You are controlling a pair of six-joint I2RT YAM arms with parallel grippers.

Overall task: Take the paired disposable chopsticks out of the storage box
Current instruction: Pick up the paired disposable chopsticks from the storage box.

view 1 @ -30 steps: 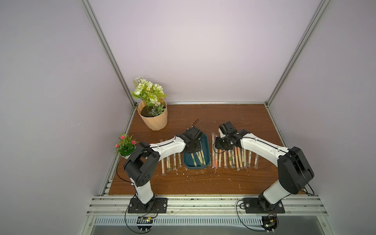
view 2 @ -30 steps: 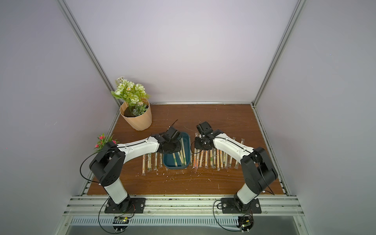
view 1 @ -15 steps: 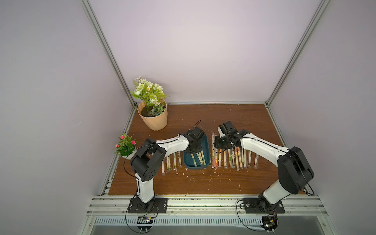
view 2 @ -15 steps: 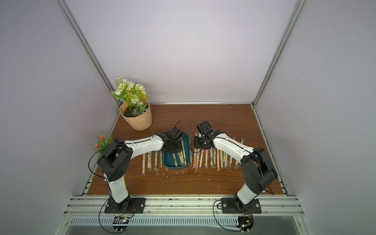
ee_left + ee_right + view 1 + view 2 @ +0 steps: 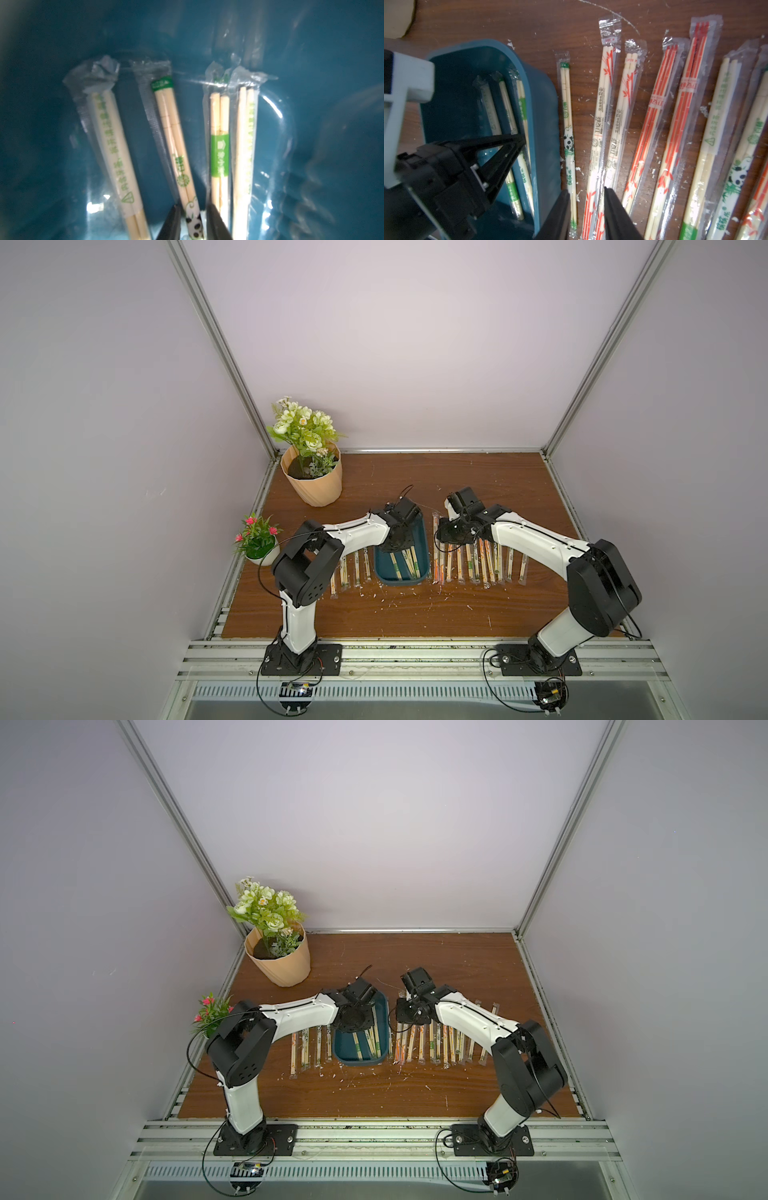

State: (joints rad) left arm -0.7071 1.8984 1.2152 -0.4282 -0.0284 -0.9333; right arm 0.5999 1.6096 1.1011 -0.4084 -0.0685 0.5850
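Left arm [image 5: 353,533] has dipped; left gripper [image 5: 193,205] narrowed astride a panda-print chopstick pair [image 5: 172,133] lying 12-to-6 in the storage box [image 5: 420,539], pinch uncertain. Right gripper [image 5: 586,190], at the box's 3 o'clock, hangs part-open, empty

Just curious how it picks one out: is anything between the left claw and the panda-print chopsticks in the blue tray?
Nothing visible. The left gripper straddles the panda-print pair in the storage box; the green-banded pair and the triangle-marked pair lie beside it, not across it. On the way out, only the box's low wall.
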